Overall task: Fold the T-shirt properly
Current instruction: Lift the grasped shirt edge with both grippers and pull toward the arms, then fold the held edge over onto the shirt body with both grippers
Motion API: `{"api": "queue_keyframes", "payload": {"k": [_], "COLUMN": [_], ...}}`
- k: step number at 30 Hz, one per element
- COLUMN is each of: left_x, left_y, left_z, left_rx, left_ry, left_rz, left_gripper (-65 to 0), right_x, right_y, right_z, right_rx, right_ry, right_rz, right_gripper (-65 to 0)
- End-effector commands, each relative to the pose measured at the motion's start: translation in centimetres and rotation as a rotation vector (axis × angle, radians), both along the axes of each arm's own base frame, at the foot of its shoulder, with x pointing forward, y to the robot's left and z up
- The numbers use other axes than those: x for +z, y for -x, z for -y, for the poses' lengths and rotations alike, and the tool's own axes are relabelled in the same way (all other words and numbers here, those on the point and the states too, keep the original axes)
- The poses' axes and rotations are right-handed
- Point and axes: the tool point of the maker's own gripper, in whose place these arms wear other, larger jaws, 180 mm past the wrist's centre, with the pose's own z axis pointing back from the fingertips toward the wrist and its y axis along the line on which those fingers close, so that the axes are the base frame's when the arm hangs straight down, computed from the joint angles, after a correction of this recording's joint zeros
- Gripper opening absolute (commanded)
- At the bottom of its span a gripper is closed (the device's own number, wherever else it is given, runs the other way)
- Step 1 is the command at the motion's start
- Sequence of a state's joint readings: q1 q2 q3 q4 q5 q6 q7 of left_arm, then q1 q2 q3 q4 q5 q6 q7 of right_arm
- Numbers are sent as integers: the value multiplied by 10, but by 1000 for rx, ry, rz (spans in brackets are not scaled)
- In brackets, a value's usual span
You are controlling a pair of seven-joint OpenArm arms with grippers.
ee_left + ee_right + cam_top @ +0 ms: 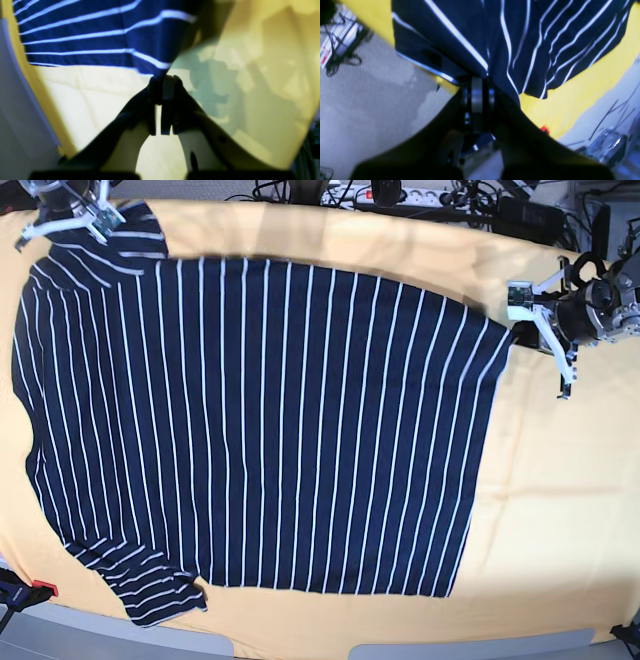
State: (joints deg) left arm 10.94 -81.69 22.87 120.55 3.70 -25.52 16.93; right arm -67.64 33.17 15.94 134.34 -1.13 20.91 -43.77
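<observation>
The T-shirt [260,430], dark navy with thin white stripes, is held up by its far side over the yellow-covered table [560,510]. Seen from the base camera, my left gripper [518,332] is at the shirt's far right corner. The left wrist view shows that gripper [161,81] shut on a pinched point of the striped cloth [87,30], which is lifted high off the table. My right gripper [108,222] is at the far left sleeve. In the right wrist view it [480,83] is shut on bunched cloth [520,37].
A power strip and tangled cables [400,195] run along the table's far edge. A red clamp [40,588] sits at the near left corner. Bare yellow cover shows to the right of the shirt and along the near edge.
</observation>
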Motion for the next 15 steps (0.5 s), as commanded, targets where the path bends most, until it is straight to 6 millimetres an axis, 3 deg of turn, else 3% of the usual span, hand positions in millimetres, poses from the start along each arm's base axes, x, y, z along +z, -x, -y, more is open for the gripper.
{"api": "queue_keyframes", "payload": {"k": [1,6,15], "left_x": [7,8,9], "left_y": [3,38,57], "left_z": [-3,-8,-16], "left_rx": [-22,-96,-2], "left_ry": [-18,-62,-72], "left_rz": [-21,-210,-344], "left_gripper": [-650,-650,-650], "right_x": [4,2,-2], "right_y": [4,18,27], "right_z": [5,2,-6], "right_rx": [2,23,30], "right_ry": [23,11,-35], "right_rz": [-9,-61,-109], "right_gripper": [-650,-650,-650]}}
